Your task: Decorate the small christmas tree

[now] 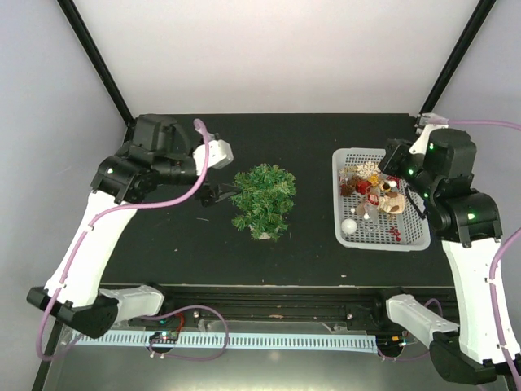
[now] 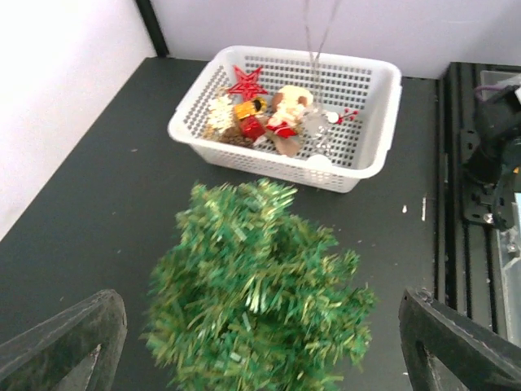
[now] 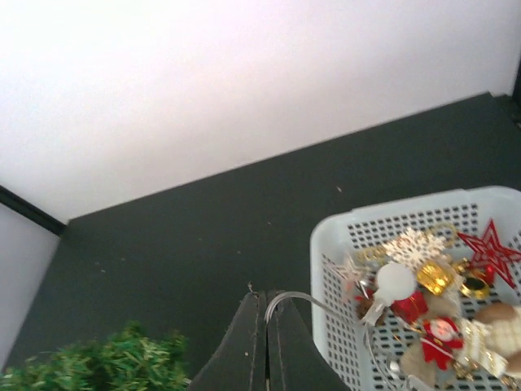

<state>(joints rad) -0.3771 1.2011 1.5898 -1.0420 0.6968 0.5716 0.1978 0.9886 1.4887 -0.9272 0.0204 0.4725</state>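
— Where's your small christmas tree point(image 1: 263, 199)?
— Bushy, bristly green, on the matte black desk point(image 1: 309, 252); the white plastic mesh basket point(image 1: 383, 244) sits well to its right. Your left gripper point(image 1: 218, 195) jaws gape wide just beside the tree, holding nothing. Your right gripper point(image 3: 265, 322) jaws pinch a thin thread loop point(image 3: 297, 296).

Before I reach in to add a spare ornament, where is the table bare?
Bare: the strip between tree and basket, the far band behind both, and the near band before the rail. Crowded: left of the tree, where the open left gripper sits, and the basket, with the right gripper at it.
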